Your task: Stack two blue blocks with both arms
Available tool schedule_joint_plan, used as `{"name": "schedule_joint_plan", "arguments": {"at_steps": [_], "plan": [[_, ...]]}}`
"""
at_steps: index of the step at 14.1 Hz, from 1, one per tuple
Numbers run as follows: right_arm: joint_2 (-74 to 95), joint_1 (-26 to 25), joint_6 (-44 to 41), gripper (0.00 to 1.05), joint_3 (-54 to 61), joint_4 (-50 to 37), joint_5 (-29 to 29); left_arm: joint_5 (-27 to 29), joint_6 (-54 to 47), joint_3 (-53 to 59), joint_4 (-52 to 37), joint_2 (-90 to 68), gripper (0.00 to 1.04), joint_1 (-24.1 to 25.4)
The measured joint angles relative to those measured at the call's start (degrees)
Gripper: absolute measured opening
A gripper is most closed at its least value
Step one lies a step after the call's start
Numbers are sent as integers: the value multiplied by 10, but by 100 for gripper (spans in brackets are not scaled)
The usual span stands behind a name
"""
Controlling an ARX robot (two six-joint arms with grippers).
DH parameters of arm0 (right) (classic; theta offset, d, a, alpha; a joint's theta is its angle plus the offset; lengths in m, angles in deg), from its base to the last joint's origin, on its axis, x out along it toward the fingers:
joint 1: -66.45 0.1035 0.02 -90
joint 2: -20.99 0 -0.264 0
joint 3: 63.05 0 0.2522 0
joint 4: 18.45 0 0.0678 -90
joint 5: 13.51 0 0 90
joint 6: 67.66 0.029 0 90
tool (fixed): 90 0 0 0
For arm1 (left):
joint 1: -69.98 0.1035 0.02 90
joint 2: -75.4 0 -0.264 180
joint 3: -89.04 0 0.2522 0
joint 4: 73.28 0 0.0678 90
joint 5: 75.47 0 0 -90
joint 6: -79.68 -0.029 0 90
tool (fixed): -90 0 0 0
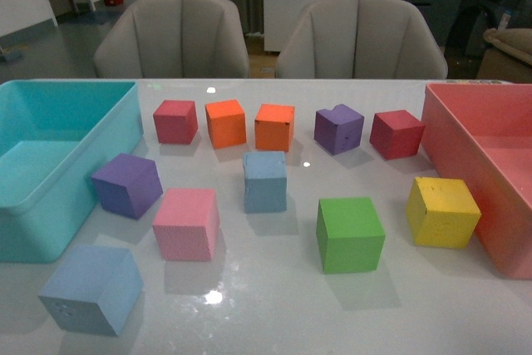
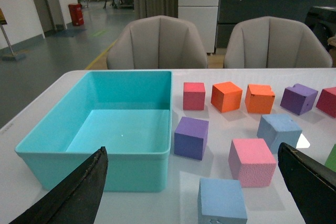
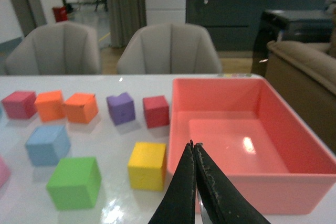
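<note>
One pale blue block (image 1: pixel 265 180) stands near the middle of the white table. The other blue block (image 1: pixel 90 288) stands at the front left, by the turquoise bin. Neither arm shows in the front view. In the left wrist view my left gripper (image 2: pixel 191 149) is open and empty, and its black fingers (image 2: pixel 79 192) spread wide above the table. The near blue block (image 2: pixel 222 201) lies between them and the middle one (image 2: pixel 279 131) lies farther off. My right gripper (image 3: pixel 192 145) is shut and empty, above the near wall of the pink bin. The middle blue block (image 3: pixel 48 144) shows far to its side.
A turquoise bin (image 1: pixel 33 222) stands at the left and a pink bin (image 1: pixel 490 205) at the right. Purple (image 1: pixel 127 184), pink (image 1: pixel 186 224), green (image 1: pixel 349 234) and yellow (image 1: pixel 442 211) cubes surround the middle blue block. Red, orange and purple cubes line the back. Two chairs stand behind the table.
</note>
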Motion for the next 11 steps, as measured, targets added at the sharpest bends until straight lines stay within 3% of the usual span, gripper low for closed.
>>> {"name": "schedule_joint_plan", "arguments": {"at_steps": [7,8,10,11], "plan": [[-95,3,0,2,0,92,-1,0,0,0,0,0,98,0],[-191,3,0,2,0,196,-1,1,0,0,0,0,98,0],[-194,3,0,2,0,197,-1,0,-1,0,0,0,98,0],[-194,3,0,7,0,196,-1,0,-1,0,0,0,98,0]]}}
